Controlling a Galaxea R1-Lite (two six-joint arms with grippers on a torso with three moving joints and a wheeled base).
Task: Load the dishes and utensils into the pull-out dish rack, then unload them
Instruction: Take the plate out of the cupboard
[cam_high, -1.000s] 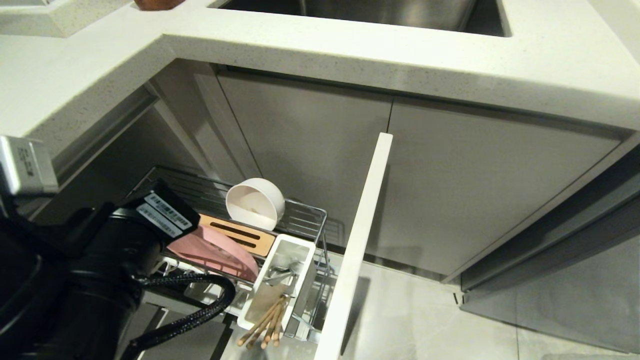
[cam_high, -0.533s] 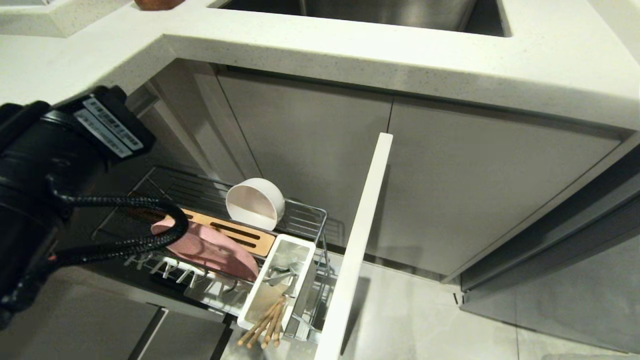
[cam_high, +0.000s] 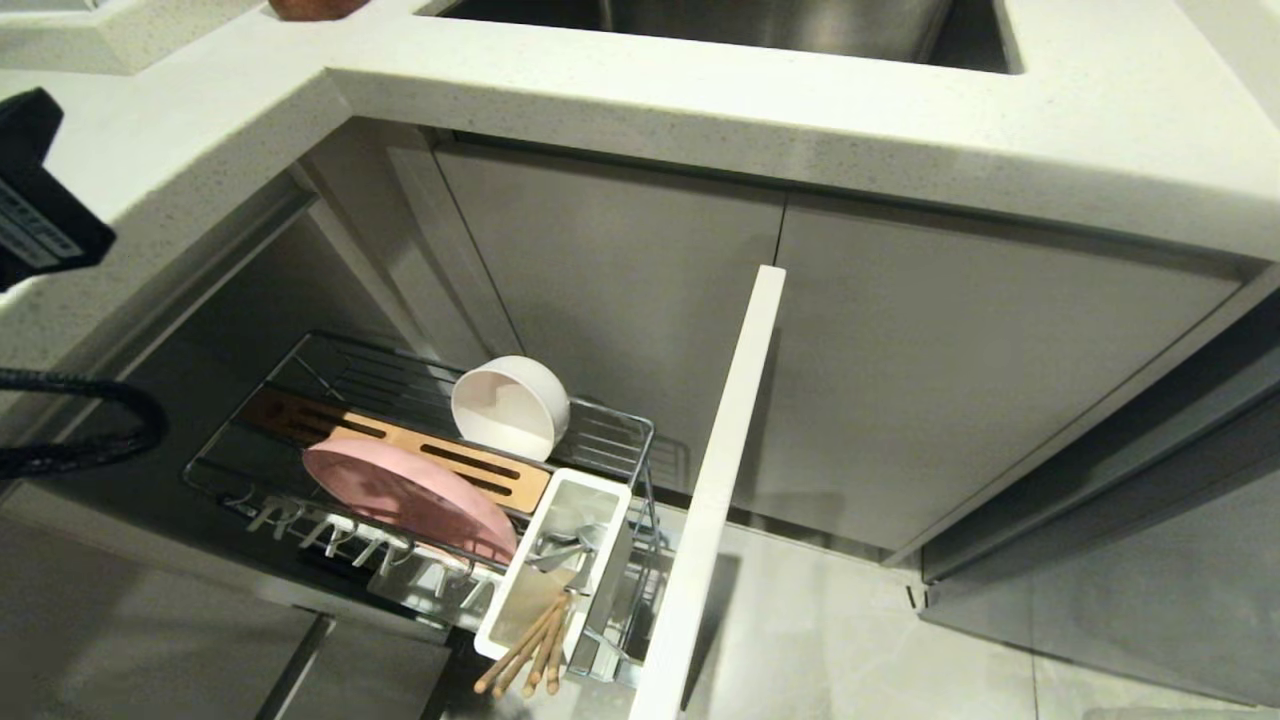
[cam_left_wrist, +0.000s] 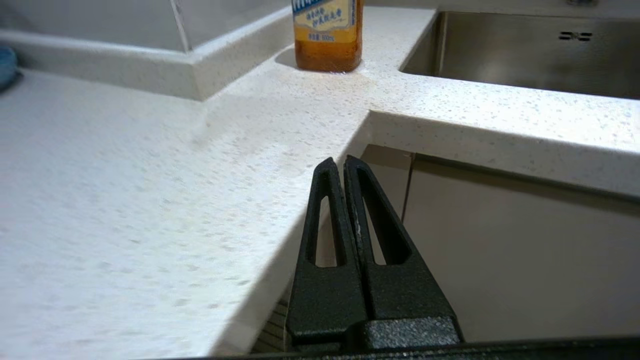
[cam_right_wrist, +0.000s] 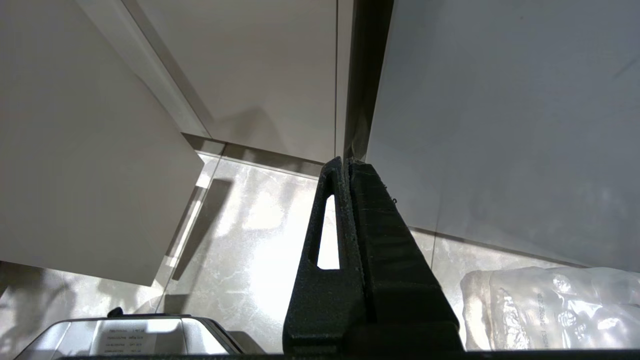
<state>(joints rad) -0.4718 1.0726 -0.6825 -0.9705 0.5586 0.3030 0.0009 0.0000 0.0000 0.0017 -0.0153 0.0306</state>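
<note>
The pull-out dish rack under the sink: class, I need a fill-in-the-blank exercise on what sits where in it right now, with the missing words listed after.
1. The round cream-white bowl rests on its ____ in the chrome wire pull-out dish rack.
2. The light-wood chopsticks stand in the white rectangular ____ at the rack's front corner.
3. The wide oval ____ plate leans beside the slotted wooden strip.
4. The left gripper, above the speckled white countertop, has its fingers ____.

Missing words: side; utensil caddy; pink; shut
</note>
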